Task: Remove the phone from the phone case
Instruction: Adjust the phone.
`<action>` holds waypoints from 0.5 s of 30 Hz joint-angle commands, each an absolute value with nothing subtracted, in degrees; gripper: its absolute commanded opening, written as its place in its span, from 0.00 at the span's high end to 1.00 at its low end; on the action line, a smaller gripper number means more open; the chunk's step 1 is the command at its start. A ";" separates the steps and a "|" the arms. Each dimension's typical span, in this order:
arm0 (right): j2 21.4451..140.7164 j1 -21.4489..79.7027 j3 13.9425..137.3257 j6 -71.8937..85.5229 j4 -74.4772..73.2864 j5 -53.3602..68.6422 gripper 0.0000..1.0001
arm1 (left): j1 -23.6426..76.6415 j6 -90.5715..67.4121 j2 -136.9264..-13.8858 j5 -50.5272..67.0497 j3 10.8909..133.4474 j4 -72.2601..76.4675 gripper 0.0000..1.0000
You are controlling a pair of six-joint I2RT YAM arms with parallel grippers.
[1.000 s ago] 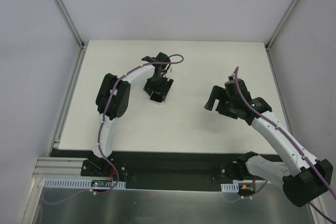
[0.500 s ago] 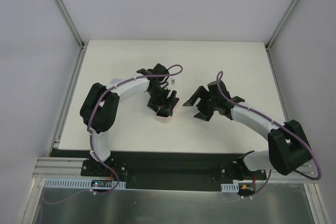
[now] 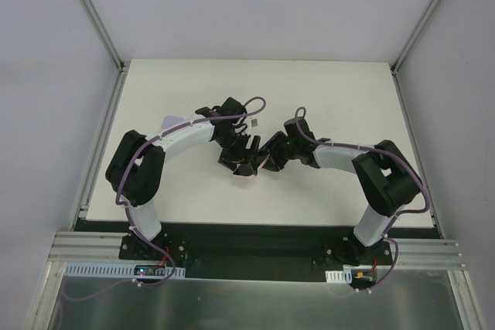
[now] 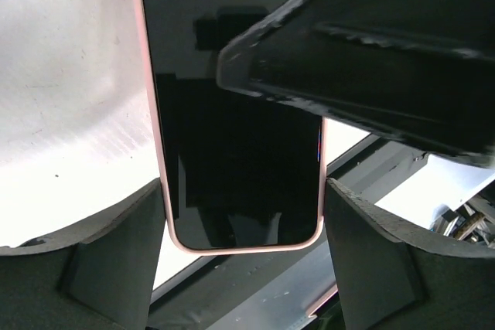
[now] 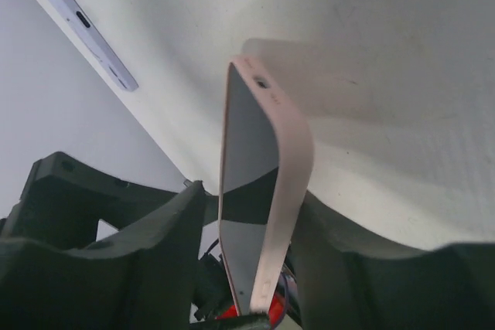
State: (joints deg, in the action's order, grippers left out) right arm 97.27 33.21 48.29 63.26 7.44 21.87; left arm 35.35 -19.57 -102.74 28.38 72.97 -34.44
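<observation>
1. One pink phone and two end effectors meet at the centre of the white surface.
2. The right end effector has arrived from centre-right; its fingers flank the phone's face and back, grip unclear.
3. The left end effector clamps the phone's side edges.

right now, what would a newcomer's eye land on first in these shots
The left end effector and right end effector meet nose to nose at the middle of the white table. The left one pinches the side edges of a dark-screened phone, which has a pink frame. The right one straddles its screen and back.
</observation>
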 commanded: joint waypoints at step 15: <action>83.88 34.80 50.45 43.01 6.70 26.98 0.99 | 32.97 -23.90 -77.00 33.49 68.65 -34.10 0.01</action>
State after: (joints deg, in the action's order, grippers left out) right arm 93.67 34.65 49.30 54.89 8.03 24.67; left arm 34.76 -22.15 -84.36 30.44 70.11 -34.52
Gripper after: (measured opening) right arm 0.150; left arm 0.990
